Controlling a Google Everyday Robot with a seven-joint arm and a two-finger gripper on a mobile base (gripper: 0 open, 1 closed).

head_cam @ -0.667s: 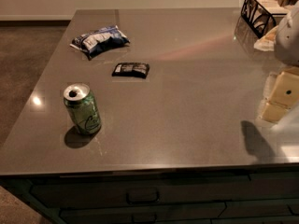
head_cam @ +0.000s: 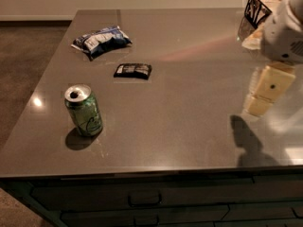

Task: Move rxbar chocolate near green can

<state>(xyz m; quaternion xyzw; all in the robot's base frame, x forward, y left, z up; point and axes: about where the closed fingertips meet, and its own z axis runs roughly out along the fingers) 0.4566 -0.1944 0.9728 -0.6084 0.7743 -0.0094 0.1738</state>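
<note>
Rxbar chocolate lies flat on the grey surface, left of the middle, well apart from the tool. Judging by how things lie, no part of the move is done yet.

Nearest, at the near left, the green can stands upright close to the near edge, its opened top up. It is the likeliest casualty. A bar brought in too low from the far side could strike it and tip it, and a tipped can would probably roll toward the left or near edge. Setting the bar down too close risks the same knock.

Farther in, at the right, the tool hangs above the surface and casts a shadow on the near right part. Whether it is apart or together I cannot tell. It has to cross leftward to reach the bar, and only bare surface lies between, so nothing blocks that path.

The bar is thin and sits flush on a glossy top, so a grasp from above may skid off or push it away rather than lift it. The slick wrapper could also slip loose on the way.

Just beyond the bar, toward the far left, sits a blue-and-white snack bag, near but not touching. A reach aimed a little too far could catch it instead. At the far right corner a black wire basket stands behind the arm, out of the route.
</note>
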